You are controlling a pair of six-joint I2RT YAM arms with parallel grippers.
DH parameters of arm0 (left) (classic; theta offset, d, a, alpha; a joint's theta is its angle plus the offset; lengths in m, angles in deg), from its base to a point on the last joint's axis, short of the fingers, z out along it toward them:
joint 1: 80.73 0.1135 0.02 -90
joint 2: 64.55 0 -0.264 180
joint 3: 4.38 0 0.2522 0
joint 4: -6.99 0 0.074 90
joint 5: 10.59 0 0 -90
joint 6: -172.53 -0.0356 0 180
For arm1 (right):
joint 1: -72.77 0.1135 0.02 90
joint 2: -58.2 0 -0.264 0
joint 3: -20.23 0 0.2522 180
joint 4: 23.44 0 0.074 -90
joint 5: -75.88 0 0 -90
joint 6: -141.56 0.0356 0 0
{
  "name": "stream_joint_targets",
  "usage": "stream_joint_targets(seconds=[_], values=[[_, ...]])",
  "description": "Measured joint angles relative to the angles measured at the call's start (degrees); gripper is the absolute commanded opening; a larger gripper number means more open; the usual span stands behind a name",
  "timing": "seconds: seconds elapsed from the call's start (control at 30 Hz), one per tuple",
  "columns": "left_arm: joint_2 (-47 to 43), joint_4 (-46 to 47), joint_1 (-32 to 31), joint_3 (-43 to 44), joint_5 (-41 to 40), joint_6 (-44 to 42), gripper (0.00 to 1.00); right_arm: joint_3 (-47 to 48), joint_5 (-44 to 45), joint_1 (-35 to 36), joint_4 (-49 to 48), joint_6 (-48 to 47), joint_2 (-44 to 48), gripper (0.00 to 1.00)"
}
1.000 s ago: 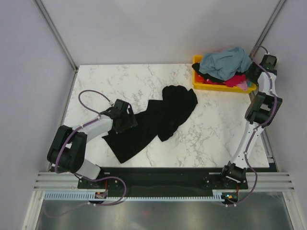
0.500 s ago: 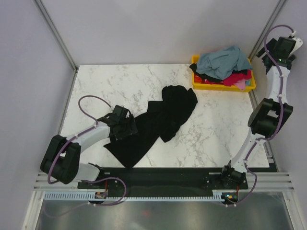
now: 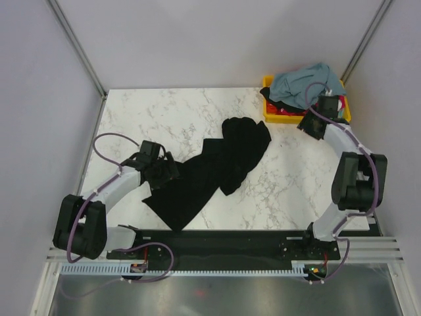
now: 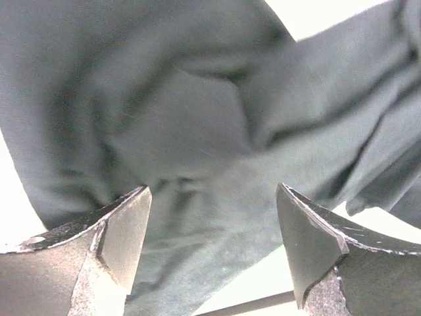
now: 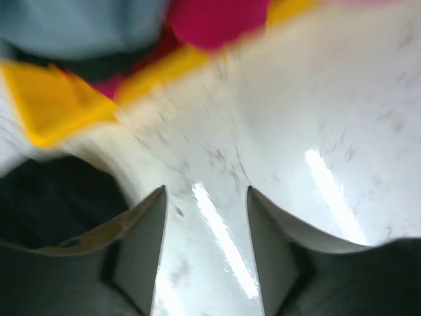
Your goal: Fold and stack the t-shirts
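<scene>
black t-shirt (image 3: 217, 164) | crumpled, stretched diagonally | wrinkled folds, matte cloth

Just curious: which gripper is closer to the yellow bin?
Right. The right gripper hangs beside the yellow bin; the left gripper is far off, over the black t-shirt.

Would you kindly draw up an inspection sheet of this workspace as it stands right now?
Surface: white marble-pattern table top, no spills or marks seen.
Job's things: large black cloth t-shirt lying crumpled and unfolded mid-table; grey-blue cloth t-shirt heaped over magenta-red cloth in the bin.
Clutter: yellow plastic bin at the far right corner; nothing else seen.
Grippers: left pincer open over the black shirt's near-left end; right pincer open and empty above bare table beside the bin.
Cables: purple cable looping off each arm.
Surroundings: pale walls with metal corner posts.
</scene>
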Motion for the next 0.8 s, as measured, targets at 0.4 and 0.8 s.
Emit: stream_joint_targets(seconds=[0.4,0.8], values=[[-0.7,-0.9,7.0,0.0,3.4,-0.5,0.84,18.3,0.9,-5.7,3.0,-1.0,-26.2,0.48],[-2.8,-6.0,7.0,0.3,3.4,-1.0,0.84,33.9,6.3,-8.4,14.5,-5.6,-36.5,0.76]])
